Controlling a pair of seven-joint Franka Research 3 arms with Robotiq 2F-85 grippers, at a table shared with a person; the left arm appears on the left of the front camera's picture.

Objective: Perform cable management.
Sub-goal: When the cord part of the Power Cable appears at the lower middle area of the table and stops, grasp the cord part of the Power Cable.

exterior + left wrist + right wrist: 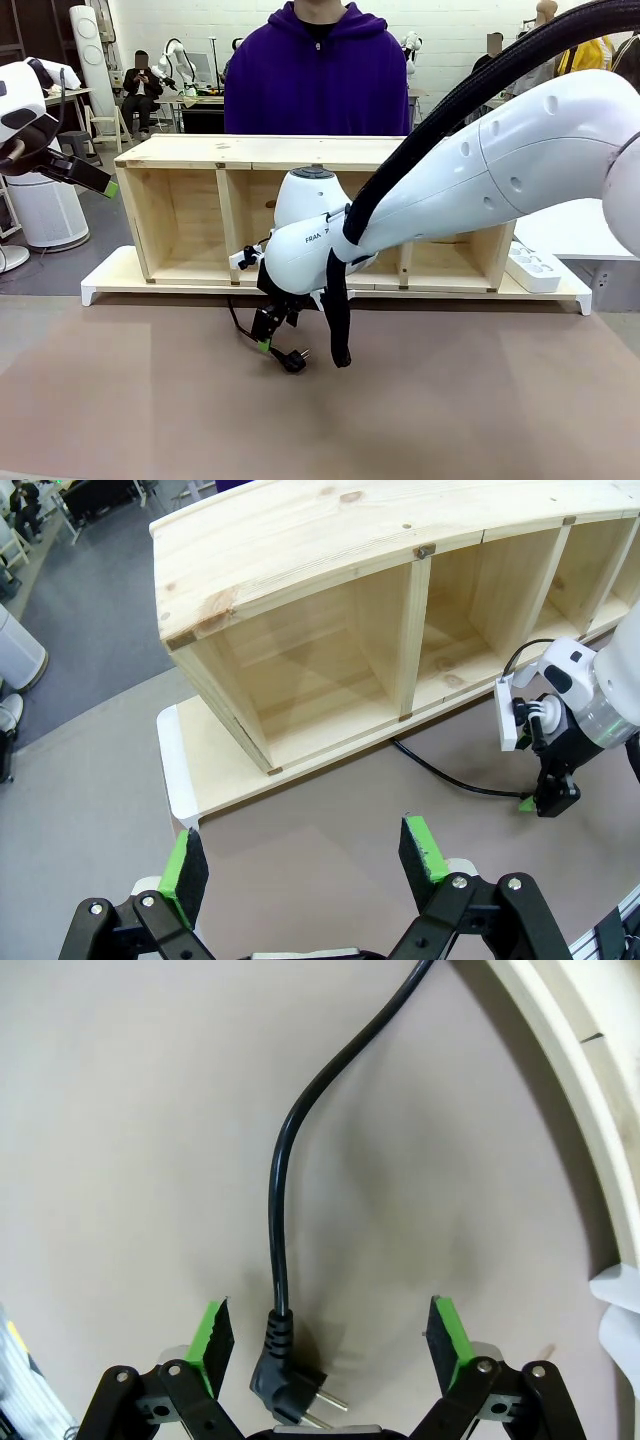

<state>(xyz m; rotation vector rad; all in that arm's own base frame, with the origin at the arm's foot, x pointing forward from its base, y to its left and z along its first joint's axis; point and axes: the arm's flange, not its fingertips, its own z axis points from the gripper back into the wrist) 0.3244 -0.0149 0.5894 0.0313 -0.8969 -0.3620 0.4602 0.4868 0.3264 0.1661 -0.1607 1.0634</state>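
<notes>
The black cable (278,1210) lies on the brown table and ends in a round plug (284,1385). My right gripper (330,1332) hangs over the plug, open, with the plug between its green pads (213,1332) and nearer the left one. In the front view the right gripper (268,338) points down just left of the plug (293,359), in front of the wooden shelf (300,152). My left gripper (302,858) is open and holds nothing, raised at the far left (95,180). From there the cable (440,776) runs from under the shelf towards the right gripper (553,795).
The wooden shelf (300,540) with open compartments stands on a white base board (110,282). A white power strip (535,265) lies at the board's right end. A person in a purple hoodie (318,80) stands behind the shelf. Brown tabletop (150,400) spreads in front.
</notes>
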